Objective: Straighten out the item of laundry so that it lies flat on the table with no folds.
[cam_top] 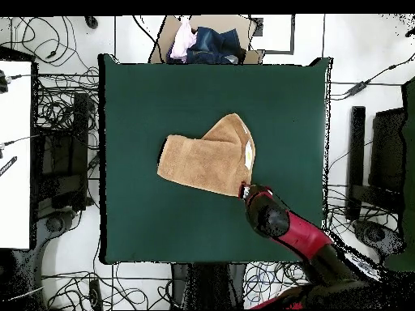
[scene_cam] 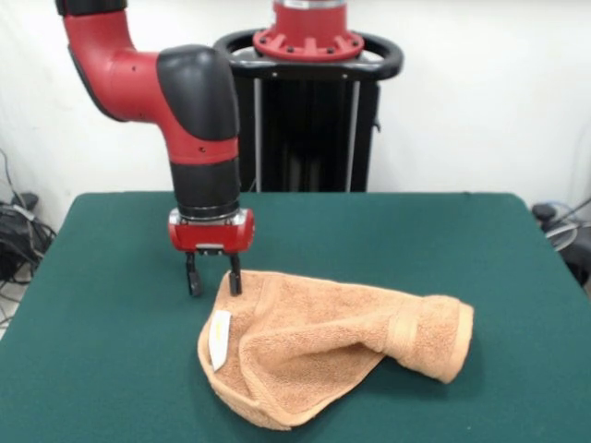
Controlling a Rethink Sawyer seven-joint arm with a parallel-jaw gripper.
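Note:
The orange-tan towel lies crumpled on the green table, folded over itself, with one end rolled up at the right and its white label at the left edge. My gripper hangs low over the table at the towel's far left corner. Its fingers are apart, and one fingertip stands at the towel's edge while the other is over bare felt. In the overhead view the towel sits mid-table, and the gripper is at its lower right corner.
The robot's pedestal stands behind the table's far edge. An open cardboard box with clothes sits beyond the table's top edge in the overhead view. Cables lie on the floor around the table.

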